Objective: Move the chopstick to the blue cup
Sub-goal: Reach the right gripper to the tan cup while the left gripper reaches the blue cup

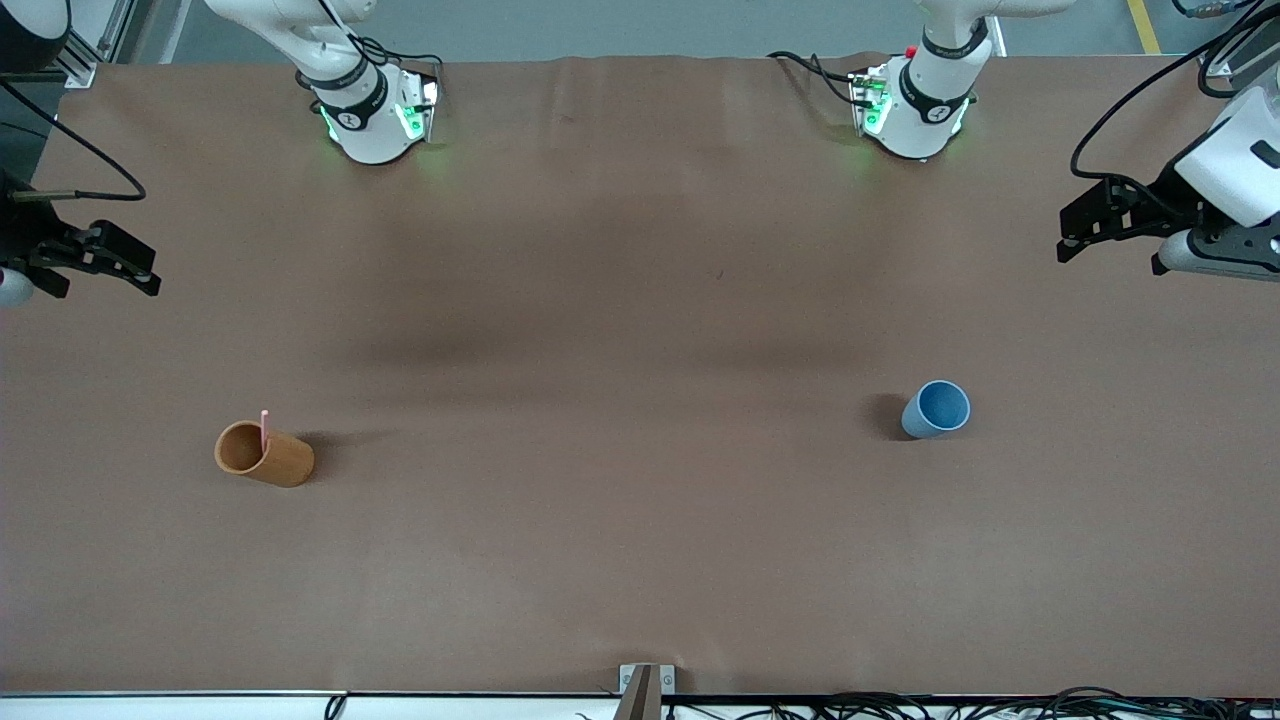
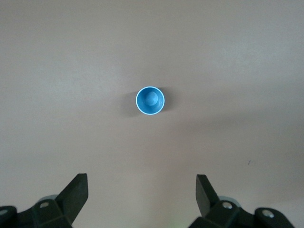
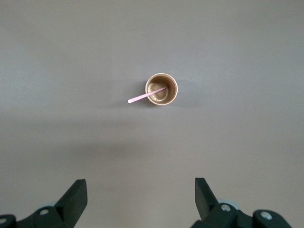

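Standing in the orange-brown cup [image 1: 264, 454], the chopstick [image 3: 147, 95] leans against the rim with its upper part sticking out, which leaves a free length for a gripper to pinch. That cup sits toward the right arm's end of the table; the blue cup [image 1: 937, 409] stands upright and empty toward the left arm's end, well apart from it, mouth up to receive the stick.

The right gripper [image 1: 95, 262] hangs high over the table edge at its own end, jaws spread wide, holding nothing. The left gripper [image 1: 1115, 222] hangs likewise at its end, jaws wide apart and empty.

Nothing lies on the brown tabletop [image 1: 620, 330] between the two cups. My judgement: the task has not begun, and the only hindrance is the orange-brown cup's rim close around the stick.
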